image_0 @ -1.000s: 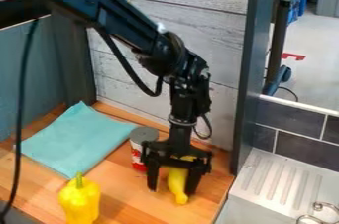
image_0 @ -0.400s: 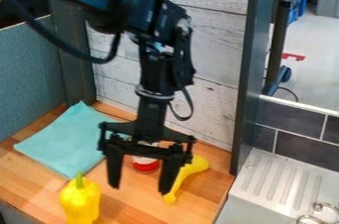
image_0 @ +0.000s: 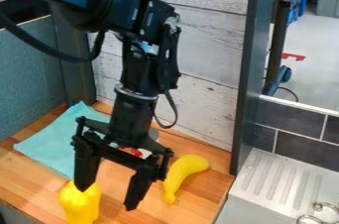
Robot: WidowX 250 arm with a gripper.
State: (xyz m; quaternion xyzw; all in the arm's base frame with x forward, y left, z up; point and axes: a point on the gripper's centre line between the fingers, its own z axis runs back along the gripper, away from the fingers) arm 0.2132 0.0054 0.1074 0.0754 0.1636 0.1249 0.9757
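Pale planks (image_0: 205,34) back the wooden bench (image_0: 202,191); dark upright post (image_0: 250,69) stands by its right edge, ribbed metal drainer (image_0: 281,186) beyond.

Gripper (image_0: 107,198): open, fingers wide apart, holding nothing. Hangs low over the front half of the bench, one finger in front of the top of the yellow pepper (image_0: 81,208), the other beside the banana (image_0: 180,174) in view. Contact with either: cannot tell.

Pepper: near the bench's front edge, towards the left; looks upright. Surface glossy, plump. Judged a toy or model, light, fairly stiff, little risk of bruising. Smooth rounded sides could slip under hard, narrow fingers. Best hold probably across the fullest part of the body, fingers low on opposite sides; a pinch at the top might roll off the shoulders or tip it.

Banana: lying between the gripper and the bench's right edge, broad end towards the back right corner, narrow tip towards the front edge. Likely light too, firm, smooth. Take it across the thick middle, fingers square to its length; held by the tip it would probably swing or twist. The curve may let it rock if nudged off-centre.

Can (image_0: 135,152), red on its side, mostly hidden behind the gripper, further back. Turquoise cloth (image_0: 56,139) spread flat towards the back left corner; soft, would likely ruck up if a finger dragged on it.
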